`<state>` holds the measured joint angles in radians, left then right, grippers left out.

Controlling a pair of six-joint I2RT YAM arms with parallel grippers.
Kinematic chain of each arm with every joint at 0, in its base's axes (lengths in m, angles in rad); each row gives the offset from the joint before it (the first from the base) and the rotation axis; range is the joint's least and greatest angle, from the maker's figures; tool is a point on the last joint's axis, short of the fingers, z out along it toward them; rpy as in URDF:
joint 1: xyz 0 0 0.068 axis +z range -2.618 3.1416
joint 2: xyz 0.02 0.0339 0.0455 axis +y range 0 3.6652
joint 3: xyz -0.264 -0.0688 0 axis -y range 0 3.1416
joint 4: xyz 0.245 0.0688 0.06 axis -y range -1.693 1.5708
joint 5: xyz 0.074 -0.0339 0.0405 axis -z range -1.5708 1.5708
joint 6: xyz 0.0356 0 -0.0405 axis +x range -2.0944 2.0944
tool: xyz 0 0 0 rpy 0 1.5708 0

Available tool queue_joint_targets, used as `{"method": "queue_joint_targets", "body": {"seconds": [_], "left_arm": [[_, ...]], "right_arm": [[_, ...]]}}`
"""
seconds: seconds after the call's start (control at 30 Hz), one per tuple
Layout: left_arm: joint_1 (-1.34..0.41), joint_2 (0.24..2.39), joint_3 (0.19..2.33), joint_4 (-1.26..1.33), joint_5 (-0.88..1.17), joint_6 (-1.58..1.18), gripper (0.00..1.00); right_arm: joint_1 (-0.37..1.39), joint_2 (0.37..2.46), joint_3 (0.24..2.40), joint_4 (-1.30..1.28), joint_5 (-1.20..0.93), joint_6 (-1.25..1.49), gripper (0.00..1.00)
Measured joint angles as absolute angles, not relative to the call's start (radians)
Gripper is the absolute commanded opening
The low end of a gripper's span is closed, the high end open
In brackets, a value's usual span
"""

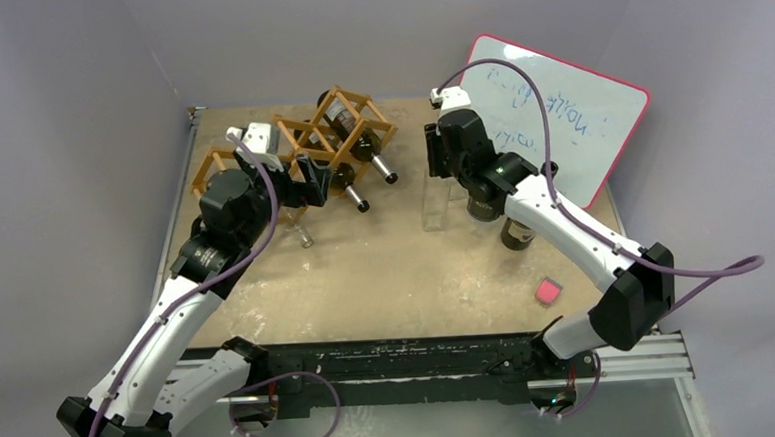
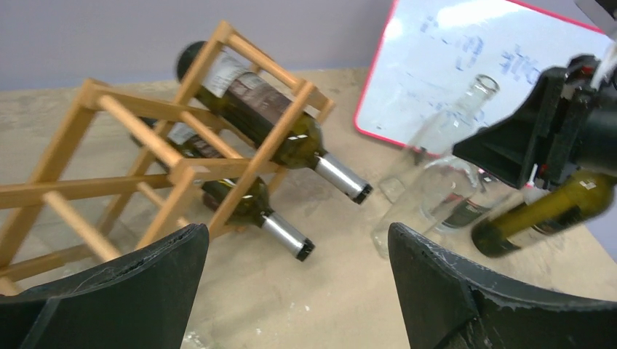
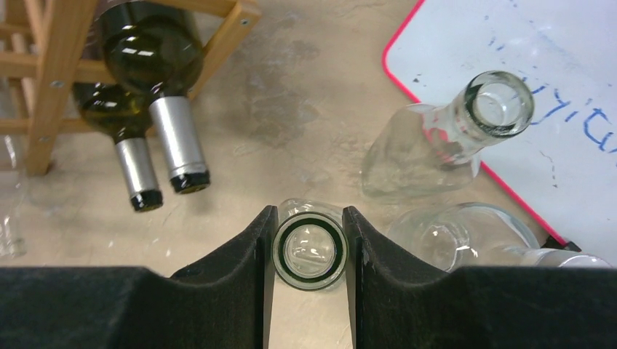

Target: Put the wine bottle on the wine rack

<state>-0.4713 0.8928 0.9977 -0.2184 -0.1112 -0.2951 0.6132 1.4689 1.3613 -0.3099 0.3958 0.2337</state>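
Clear glass fills the gap between my fingers: my right gripper is clamped on the mouth of the bottle. It stands upright on the table, right of centre, with its long axis straight up under my wrist. Other clear bottles stand just to its right.

My left gripper hangs wide and holds nothing. It is left of the bottle and close to the rack, far nearer to it than my right gripper is.

From my right gripper the rack lies to the left and a little farther off. Two dark bottles already lie in its right-hand cells, necks pointing near and right. One of its left-hand cells holds a clear bottle.

I judge the move turns on this: my bottle is vertical and the cells take a bottle lying down. So I must carry it left and tip it over, base leading into a cell.
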Motion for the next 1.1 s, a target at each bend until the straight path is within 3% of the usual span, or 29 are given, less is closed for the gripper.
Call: {"method": "queue_joint_targets", "body": {"seconds": [0.33,0.57,1.1], "left_arm": [[-0.553,0.933,0.854,-0.073,0.157,-0.274,0.9],[-0.687,0.942,0.688,0.045,0.193,-0.22,0.93],[-0.748,1.028,0.597,0.22,0.258,-0.217,0.9]], "right_arm": [[0.613,1.338,1.308,-0.34,0.16,0.19,0.0],[0.613,1.254,1.241,-0.326,-0.031,0.162,0.0],[0.614,1.143,1.136,-0.211,-0.317,0.206,0.0]]}}
